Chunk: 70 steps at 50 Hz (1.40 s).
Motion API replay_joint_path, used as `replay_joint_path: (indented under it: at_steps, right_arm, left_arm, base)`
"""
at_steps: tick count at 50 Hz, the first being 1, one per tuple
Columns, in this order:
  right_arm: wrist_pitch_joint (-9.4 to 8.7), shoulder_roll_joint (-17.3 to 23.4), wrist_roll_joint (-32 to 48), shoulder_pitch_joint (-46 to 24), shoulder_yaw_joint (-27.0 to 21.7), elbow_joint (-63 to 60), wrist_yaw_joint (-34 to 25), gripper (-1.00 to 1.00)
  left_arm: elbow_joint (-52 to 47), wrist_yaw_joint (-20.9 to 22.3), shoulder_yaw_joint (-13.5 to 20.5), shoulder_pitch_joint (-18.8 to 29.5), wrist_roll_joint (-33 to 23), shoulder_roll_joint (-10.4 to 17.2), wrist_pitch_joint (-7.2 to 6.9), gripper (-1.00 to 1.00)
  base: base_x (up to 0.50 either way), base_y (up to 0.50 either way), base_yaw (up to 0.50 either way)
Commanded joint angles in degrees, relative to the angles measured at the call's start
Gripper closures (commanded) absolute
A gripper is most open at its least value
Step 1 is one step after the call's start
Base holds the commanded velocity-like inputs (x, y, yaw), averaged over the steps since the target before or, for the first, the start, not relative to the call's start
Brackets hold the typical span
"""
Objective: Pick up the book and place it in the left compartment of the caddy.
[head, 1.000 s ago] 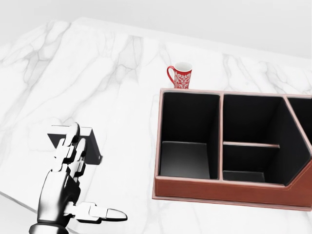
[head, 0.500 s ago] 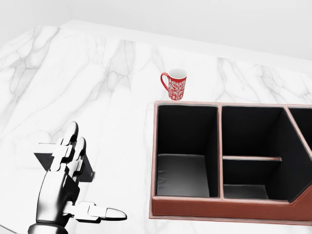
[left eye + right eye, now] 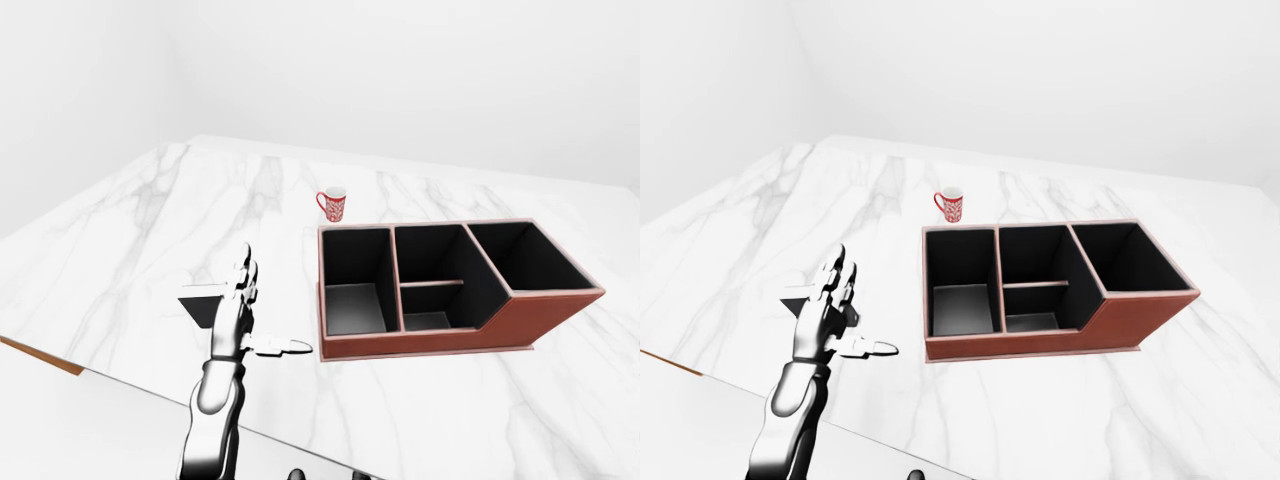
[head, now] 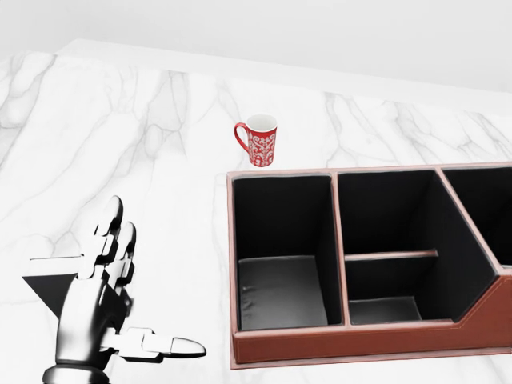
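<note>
The task has barely started. The book (image 3: 200,301) stands upright on the white marble bench (image 3: 130,240), well to the left of the caddy (image 3: 520,325). It is dark and thin, and most of it hides behind the left hand (image 4: 100,308). That hand is released: its fingers (image 4: 112,232) point up and away, and the thumb sticks out to the right. It holds nothing. I cannot tell if it touches the book or only hangs over it.

The caddy's left compartment (image 4: 280,292) has nothing in it. So the grab, the lift, the carry to the right and the drop are all left to do.

A red mug (image 4: 258,141) stands just past the caddy's far left corner.

The two eye views show the whole caddy, with its slanted right end, plus the arm and the bench's near edge. The head view cuts off the caddy's right side but shows the hand and the left compartment much bigger. The right hand only just shows at the bottom edge of both eye views.
</note>
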<state>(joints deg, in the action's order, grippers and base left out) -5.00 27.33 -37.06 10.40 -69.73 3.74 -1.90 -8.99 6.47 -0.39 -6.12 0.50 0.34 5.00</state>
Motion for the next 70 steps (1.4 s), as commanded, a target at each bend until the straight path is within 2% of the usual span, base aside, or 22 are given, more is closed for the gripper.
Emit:
replay_joint_path:
  at_steps: [1,8,13,14,15,17,18,19,21,22,24,25,26,31,34,40,42,47,54,64,65,70]
  right_arm:
    - [0.00,0.07,-0.66,-0.07,-0.19,-0.05,0.15,-1.00]
    - [0.00,-0.14,-0.64,0.16,-0.20,-0.71,0.18,-1.00]
    - [0.00,-0.21,-0.39,0.00,0.00,-0.33,0.04,-1.00]
    - [0.00,-0.26,-0.37,0.02,0.03,-0.30,-0.02,-1.00]
    - [0.00,-0.23,-0.33,-0.02,0.07,-0.18,-0.02,-1.00]
    - [0.00,-0.13,-0.25,-0.17,0.33,0.33,-0.06,-1.00]
    - [0.00,-0.11,-0.47,-0.09,0.29,0.19,-0.02,-1.00]
    - [0.00,-0.10,-0.67,-0.03,0.21,0.08,-0.03,-1.00]
    - [0.00,-0.19,-0.52,-0.08,0.35,0.19,-0.08,-1.00]
    - [0.00,-0.17,-0.60,0.02,0.27,0.01,-0.03,-1.00]
    - [0.00,-0.12,-0.53,-0.01,0.25,0.07,0.00,-1.00]
    - [0.00,-0.06,-0.55,-0.06,0.14,0.11,0.15,-1.00]
    - [0.00,0.01,-0.53,-0.16,0.17,0.31,0.21,-1.00]
    - [0.00,-0.02,-0.54,-0.01,0.37,0.39,0.14,-1.00]
    - [0.00,-0.21,-0.55,0.11,0.27,0.06,-0.03,-1.00]
    - [0.00,-0.07,-0.28,-0.11,0.31,0.24,-0.02,-1.00]
    - [0.00,-0.09,-0.06,-0.24,0.59,0.57,-0.08,-1.00]
    - [0.00,-0.05,-0.07,-0.16,0.65,0.59,0.02,-1.00]
    - [0.00,-0.11,-0.08,-0.05,0.33,0.04,0.01,-1.00]
    - [0.00,-0.33,-0.11,0.03,0.28,-0.17,-0.08,-1.00]
    - [0.00,-0.37,-0.05,0.08,0.25,-0.18,-0.16,-1.00]
    - [0.00,-0.55,-0.03,0.14,0.18,-0.53,-0.11,-1.00]
  left_arm:
    - [-3.68,-3.92,1.28,0.45,-1.58,-0.32,0.00,-1.00]
    - [-7.10,-8.39,2.43,0.91,-5.40,-0.14,0.00,-1.00]
    - [-11.31,-11.49,3.34,0.79,-11.31,0.41,0.00,-1.00]
    - [-11.88,-12.36,3.64,0.99,-13.05,0.44,-1.05,-1.00]
    - [-11.95,-12.93,3.81,0.97,-13.63,0.42,-0.34,-1.00]
    - [-12.80,-13.52,4.16,1.03,-15.32,0.46,-1.94,-1.00]
    - [-13.90,-15.05,4.71,0.66,-15.82,0.13,-0.52,-1.00]
    - [-14.94,-15.61,4.66,0.74,-18.61,0.39,-2.54,-1.00]
    - [-15.76,-16.60,4.85,0.51,-20.03,0.09,-3.34,-1.00]
    - [-16.07,-18.02,5.28,0.76,-21.79,-0.15,-4.93,-1.00]
    - [-17.82,-21.08,5.64,0.16,-26.85,-0.21,-6.92,-1.00]
    - [-17.98,-21.49,5.31,0.13,-29.11,0.23,-7.17,-1.00]
    - [-18.08,-23.00,5.24,0.06,-31.42,0.36,-6.57,-1.00]
    - [-15.06,-25.17,5.61,1.36,-37.82,1.18,-8.38,-1.00]
    - [-15.00,-26.04,5.51,1.36,-39.26,1.01,-8.36,-1.00]
    - [-13.26,-28.69,5.99,1.83,-43.96,1.27,-10.00,-1.00]
    - [-13.12,-28.91,5.99,1.76,-44.21,1.65,-9.86,-1.00]
    - [-11.71,-31.03,5.16,2.19,-51.52,2.32,-10.00,-1.00]
    - [-9.89,-31.23,4.61,2.79,-54.00,2.29,-10.00,-1.00]
    - [-9.40,-34.35,1.19,1.93,-68.60,3.14,-10.00,-1.00]
    - [-8.13,-35.26,0.08,1.88,-71.97,3.39,-10.00,-1.00]
    - [-5.76,-36.05,-1.41,1.91,-76.67,3.19,-10.00,-1.00]
  base:
    - [0.00,0.00,0.00]
    - [0.00,0.00,0.00]
    - [0.00,0.00,0.00]
    - [0.00,0.00,0.00]
    - [0.00,0.00,0.00]
    - [0.00,0.00,0.00]
    - [0.00,0.00,0.00]
    - [0.00,0.00,0.00]
    - [0.00,0.00,0.00]
    - [0.00,0.00,0.00]
    - [0.00,0.00,0.00]
    - [0.00,0.00,0.00]
    - [0.00,0.00,0.00]
    - [0.00,0.00,0.00]
    - [0.00,0.00,0.00]
    - [0.00,0.00,0.00]
    - [0.00,0.00,0.00]
    - [0.00,0.00,0.00]
    - [0.00,0.00,0.00]
    - [0.00,0.00,0.00]
    - [0.00,0.00,0.00]
    - [0.00,0.00,0.00]
